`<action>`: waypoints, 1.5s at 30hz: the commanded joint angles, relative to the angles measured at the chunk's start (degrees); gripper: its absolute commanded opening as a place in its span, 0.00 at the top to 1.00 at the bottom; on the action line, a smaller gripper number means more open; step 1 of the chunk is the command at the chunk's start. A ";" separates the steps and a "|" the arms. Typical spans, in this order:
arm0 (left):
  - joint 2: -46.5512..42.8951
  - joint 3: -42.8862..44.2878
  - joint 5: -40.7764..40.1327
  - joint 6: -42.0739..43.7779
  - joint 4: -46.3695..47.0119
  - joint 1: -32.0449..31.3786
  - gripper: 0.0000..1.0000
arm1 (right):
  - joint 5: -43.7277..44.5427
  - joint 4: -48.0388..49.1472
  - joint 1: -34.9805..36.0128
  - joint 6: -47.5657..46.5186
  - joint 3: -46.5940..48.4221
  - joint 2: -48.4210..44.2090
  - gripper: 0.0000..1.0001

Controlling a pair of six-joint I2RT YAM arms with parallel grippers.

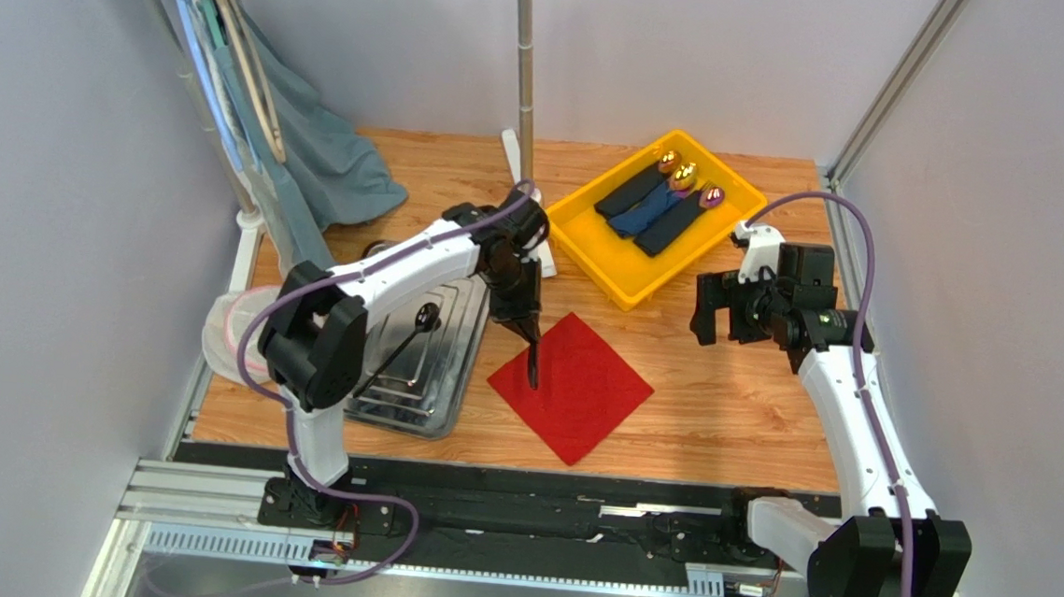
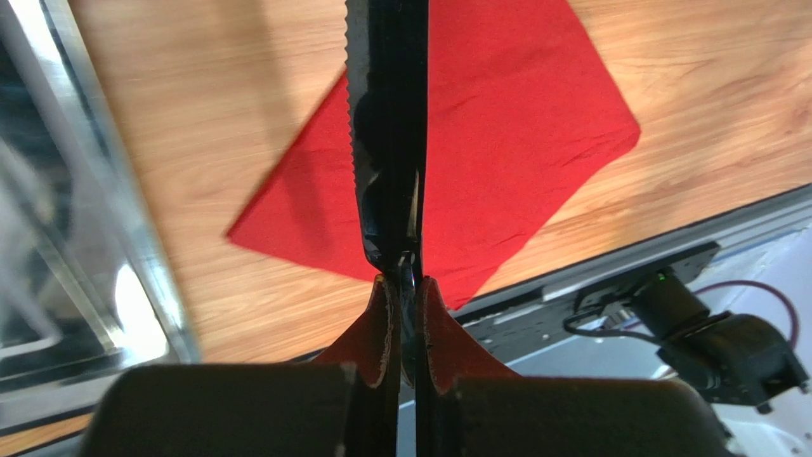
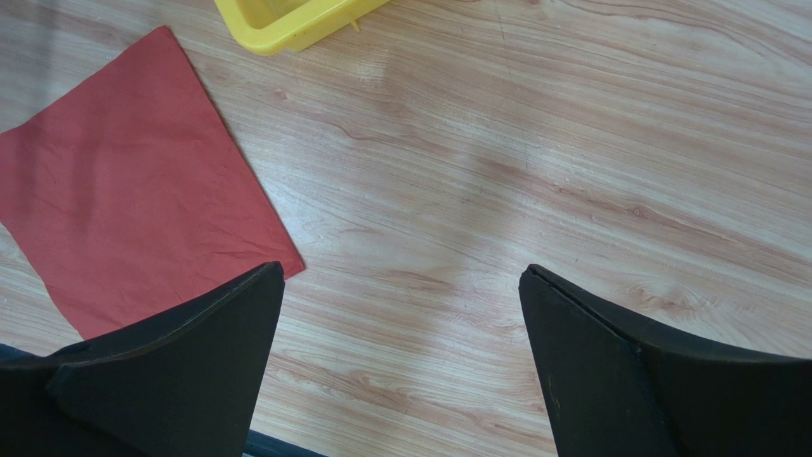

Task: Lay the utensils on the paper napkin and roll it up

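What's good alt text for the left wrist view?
The left gripper is shut on a black knife with a serrated edge, the blade pointing away over a red napkin lying flat on the wooden table. A steel tray shows at the left edge.

Bare wood of the table (image 1: 727, 411) lies open between the red napkin (image 1: 571, 386) and the right gripper (image 1: 723, 312), jaws wide apart. To the rear stand the yellow bin (image 1: 656, 223) and the upright pole (image 1: 524, 59). The steel tray (image 1: 452, 363) flanks the napkin's left (left arm (image 1: 400, 254) across it). The left gripper (image 1: 527, 329), clamped on a black knife (image 1: 533, 362), hangs over the napkin's left corner.
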 commanded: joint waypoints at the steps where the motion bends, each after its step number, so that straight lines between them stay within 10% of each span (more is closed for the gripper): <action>1: 4.12 2.09 2.54 -9.69 5.77 -4.03 1.00 | 0.71 0.43 -0.07 0.29 0.13 -1.28 0.00; 45: 13.00 5.25 -7.32 -10.49 8.50 -10.02 1.00 | -1.05 2.19 -0.07 1.69 -1.46 1.97 0.00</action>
